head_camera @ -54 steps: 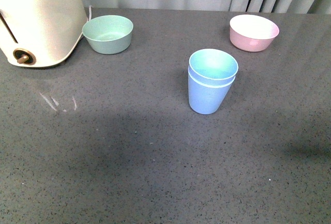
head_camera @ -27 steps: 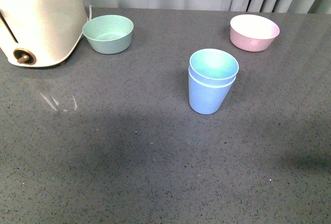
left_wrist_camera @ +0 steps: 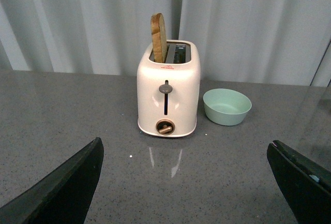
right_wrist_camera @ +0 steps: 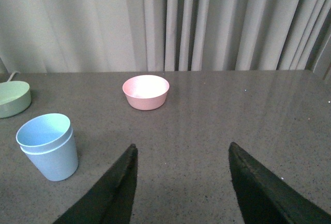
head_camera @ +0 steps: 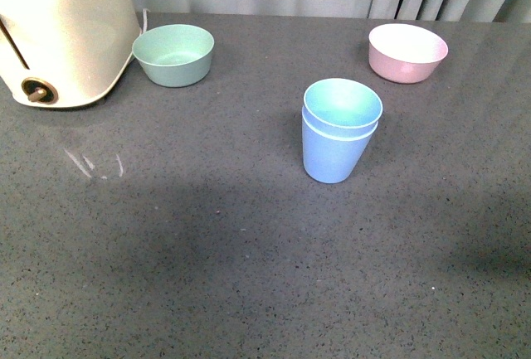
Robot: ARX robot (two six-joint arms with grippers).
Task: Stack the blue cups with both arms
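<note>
I see two blue cups [head_camera: 340,131], one sitting inside the other, standing upright near the middle of my gray worktop [head_camera: 207,259]. In the front view neither of my arms shows.

There are two bowls. One green bowl [head_camera: 173,55] sits at the back left, just beside one white toaster [head_camera: 62,31]. One pink bowl [head_camera: 407,51] sits at the back right, well apart from the cups.

My left tool [left_wrist_camera: 186,182] is spread wide and holds nothing. Its two black fingers [left_wrist_camera: 62,188] show at the sides of the left wrist view, and between them I see the toaster with one slice of bread [left_wrist_camera: 159,38] sticking up out of it.

My right tool [right_wrist_camera: 181,188] is also spread apart and holds nothing. It is well away from the stacked cups and not touching them.
</note>
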